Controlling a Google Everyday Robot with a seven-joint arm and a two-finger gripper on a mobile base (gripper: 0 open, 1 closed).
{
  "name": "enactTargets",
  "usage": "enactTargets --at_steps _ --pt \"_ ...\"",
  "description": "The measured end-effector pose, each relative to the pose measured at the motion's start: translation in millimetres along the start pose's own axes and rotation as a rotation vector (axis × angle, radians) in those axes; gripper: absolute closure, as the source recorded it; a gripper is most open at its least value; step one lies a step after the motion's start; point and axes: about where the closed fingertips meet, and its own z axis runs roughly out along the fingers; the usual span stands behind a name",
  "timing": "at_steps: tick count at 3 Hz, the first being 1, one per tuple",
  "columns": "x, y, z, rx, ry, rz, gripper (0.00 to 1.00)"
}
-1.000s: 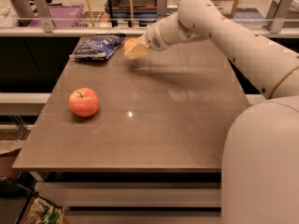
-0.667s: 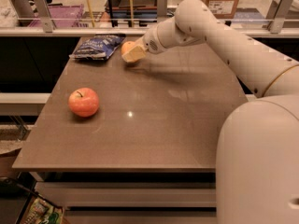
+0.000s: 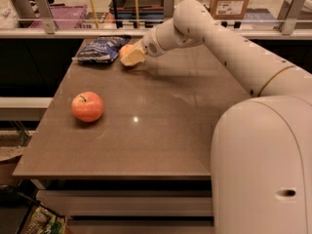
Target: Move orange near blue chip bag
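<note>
Tabletop (image 3: 161,135) was shared by one apple (image 3: 87,106), one blue chip bag (image 3: 100,49) far left and, beside it, one orange (image 3: 125,48) clasped by the gripper (image 3: 132,57).

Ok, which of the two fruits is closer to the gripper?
The orange, the smaller fruit right at the gripper, beside the blue chip bag on the far side. The red apple sits alone, well away, toward the near left.
</note>
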Motion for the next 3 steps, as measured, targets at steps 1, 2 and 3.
enactTargets --at_steps 1,2,3 --pt "0.2 1.5 2.6 -0.004 0.001 0.0 0.84" --pt "0.4 2.5 4.4 -0.007 0.001 0.0 0.62" --pt "-0.4 2.5 4.0 -0.007 0.002 0.0 0.38"
